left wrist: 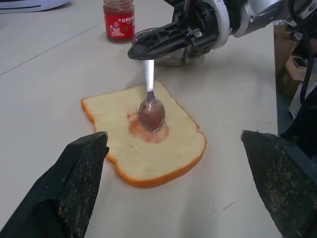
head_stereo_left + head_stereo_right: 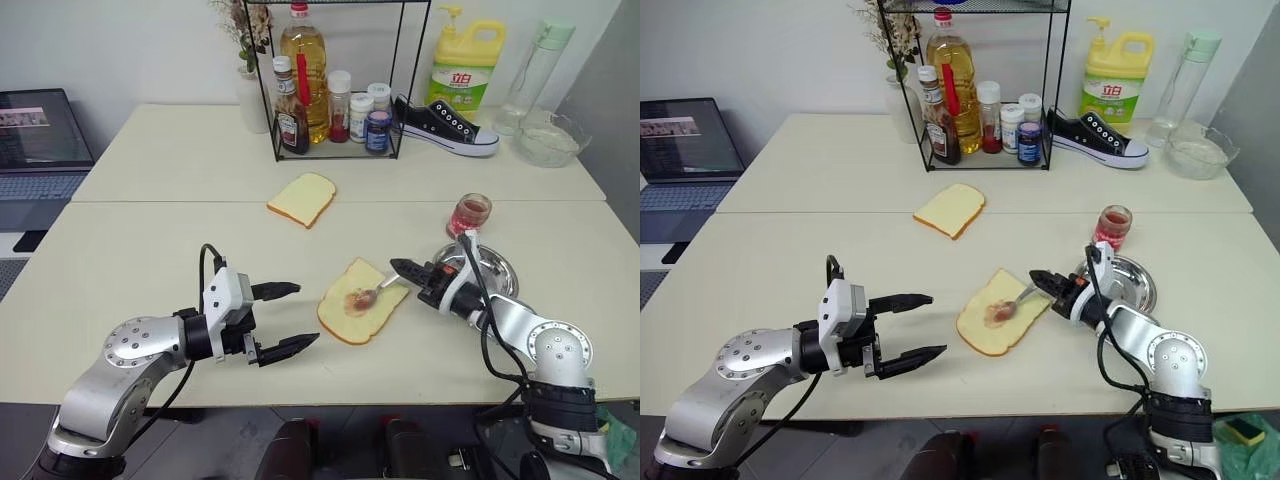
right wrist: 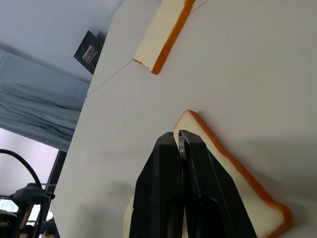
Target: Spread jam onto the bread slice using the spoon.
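Observation:
The bread slice [image 2: 360, 300] lies flat on the near table with a reddish-brown jam smear [image 1: 147, 133] in its middle. The spoon [image 1: 150, 105] rests bowl-down on that smear, its handle rising into my right gripper [image 2: 396, 267], which is shut on it just right of the slice. The jam jar [image 2: 469, 214] stands behind a round steel dish [image 2: 495, 268] at the right. My left gripper [image 2: 292, 317] hangs open left of the slice, nothing between its fingers [image 1: 74, 173].
A plain second slice [image 2: 302, 198] lies farther back. A wire rack [image 2: 335, 80] of bottles, a black shoe [image 2: 445, 127], a yellow detergent jug [image 2: 466, 62], a glass bowl [image 2: 548, 140] and a clear bottle [image 2: 535, 70] line the far table. A laptop [image 2: 35, 140] sits far left.

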